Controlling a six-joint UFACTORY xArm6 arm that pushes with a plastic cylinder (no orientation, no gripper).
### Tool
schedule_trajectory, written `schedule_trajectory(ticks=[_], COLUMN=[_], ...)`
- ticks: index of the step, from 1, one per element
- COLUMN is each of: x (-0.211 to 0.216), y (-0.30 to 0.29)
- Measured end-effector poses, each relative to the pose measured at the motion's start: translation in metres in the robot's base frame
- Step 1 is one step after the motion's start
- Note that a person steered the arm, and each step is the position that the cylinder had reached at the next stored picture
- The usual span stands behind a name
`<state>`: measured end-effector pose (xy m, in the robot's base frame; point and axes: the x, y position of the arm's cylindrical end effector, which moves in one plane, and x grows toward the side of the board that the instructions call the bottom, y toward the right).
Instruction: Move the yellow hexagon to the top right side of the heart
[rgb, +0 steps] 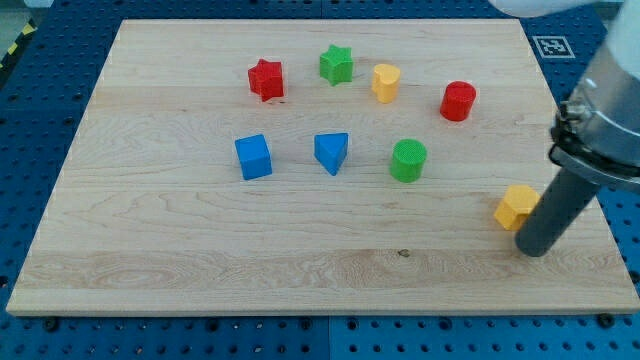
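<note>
A small yellow plastic hexagon block (515, 206) is lying flat near the view's right edge of the wooden board, its right side partly hidden. A small yellow plastic heart-shaped block (386, 81) is sitting well apart from it, toward the view's top, resting flat with its lobes facing upward.

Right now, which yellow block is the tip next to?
The yellow hexagon near the view's right edge; my tip sits just to its lower right. The yellow heart lies far off near the view's top.
</note>
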<state>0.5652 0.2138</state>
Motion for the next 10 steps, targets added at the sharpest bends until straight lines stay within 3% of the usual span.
schedule_trajectory(ticks=[4, 10], x=[-0.006, -0.147], y=[-0.008, -0.008])
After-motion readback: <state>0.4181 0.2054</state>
